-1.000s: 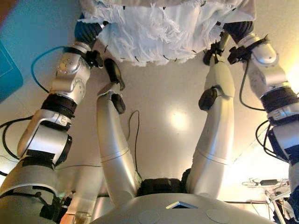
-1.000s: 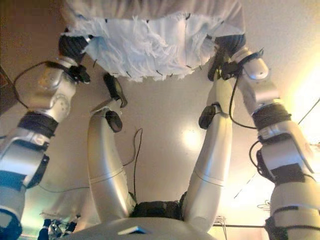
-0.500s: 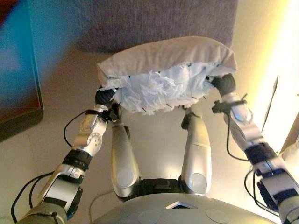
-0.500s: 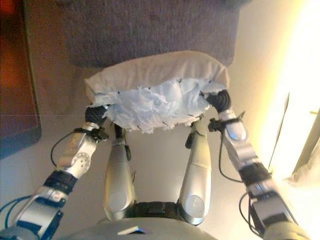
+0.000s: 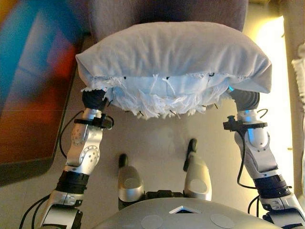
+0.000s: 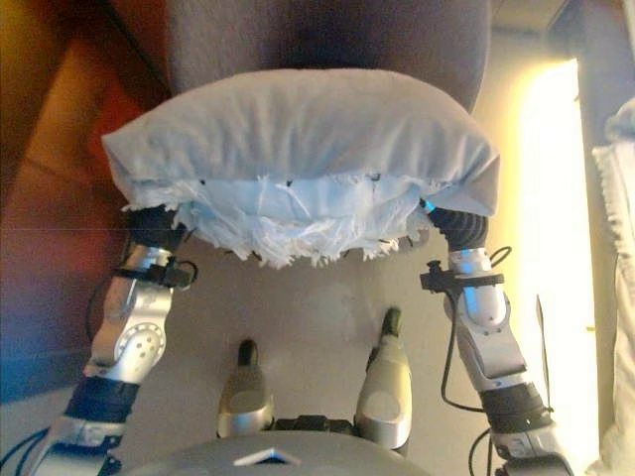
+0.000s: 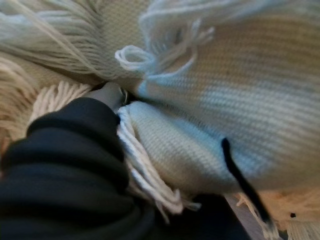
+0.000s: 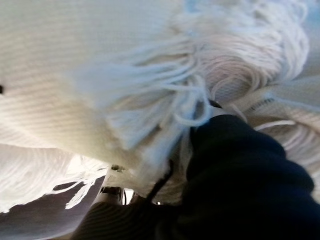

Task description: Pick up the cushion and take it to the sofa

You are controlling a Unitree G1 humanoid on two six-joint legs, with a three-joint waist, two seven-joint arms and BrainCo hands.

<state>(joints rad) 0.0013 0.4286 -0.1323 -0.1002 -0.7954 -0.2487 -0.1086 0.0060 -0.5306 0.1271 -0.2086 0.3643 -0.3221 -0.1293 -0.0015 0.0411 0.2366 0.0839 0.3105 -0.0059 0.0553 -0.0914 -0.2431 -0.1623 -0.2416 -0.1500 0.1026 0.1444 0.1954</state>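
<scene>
The cushion (image 5: 171,52) is large and off-white, with a fringe of white threads along its near edge. It is held up off the floor between my two arms. My left hand (image 5: 94,98) is under its left end and my right hand (image 5: 245,100) under its right end; only their dark covers show. The wrist views show woven cloth and fringe pressed against each hand's cover, the left (image 7: 65,150) and the right (image 8: 240,170). The grey sofa (image 5: 167,12) lies just beyond the cushion, which overlaps its front edge.
A dark red and blue flat thing (image 5: 33,95) lies on the floor at the left. A white fringed cloth (image 6: 615,198) shows at the right edge, next to a sunlit strip of floor (image 5: 276,47).
The whole picture has shifted as I moved. The cushion now shows its top side and sits closer to the sofa, overlapping its front edge. Both hands are still under it.
</scene>
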